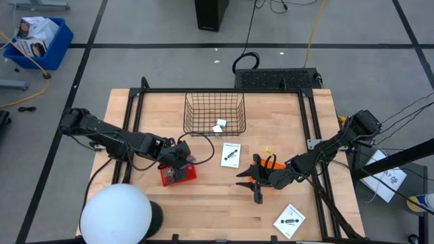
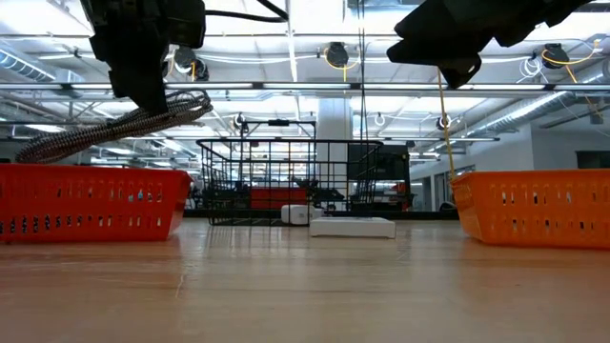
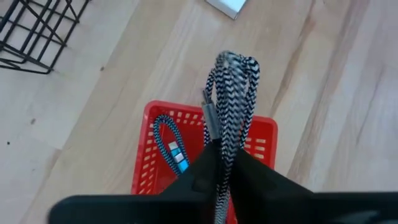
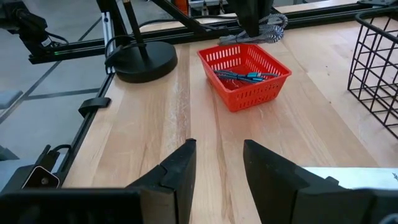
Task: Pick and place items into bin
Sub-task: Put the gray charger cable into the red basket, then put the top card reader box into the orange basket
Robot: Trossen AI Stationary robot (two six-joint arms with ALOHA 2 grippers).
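My left gripper (image 1: 182, 159) hangs over a red basket (image 1: 178, 175) and is shut on a looped black-and-white braided cable (image 3: 231, 87). A blue-and-white cable (image 3: 171, 146) lies in that basket. Small white cubes (image 1: 219, 127) rest on the floor of the black wire bin (image 1: 215, 102). One white card (image 1: 230, 154) lies flat in front of the bin, and another (image 1: 290, 220) lies near the front right. My right gripper (image 1: 251, 181) is open with nothing between its fingers, beside an orange basket (image 1: 272, 163). My left gripper pinches the gathered strands of the braided cable (image 3: 217, 134) between its two fingers, coming steeply from above. The loop (image 2: 114, 129) juts out past the fingertips and is clear of the red basket (image 2: 91, 200) below.
A white dome lamp (image 1: 115, 213) on a round black base (image 4: 143, 59) stands at the front left. A black frame rail (image 1: 224, 90) runs round the table. The bare wood between the two baskets (image 4: 205, 118) is free room.
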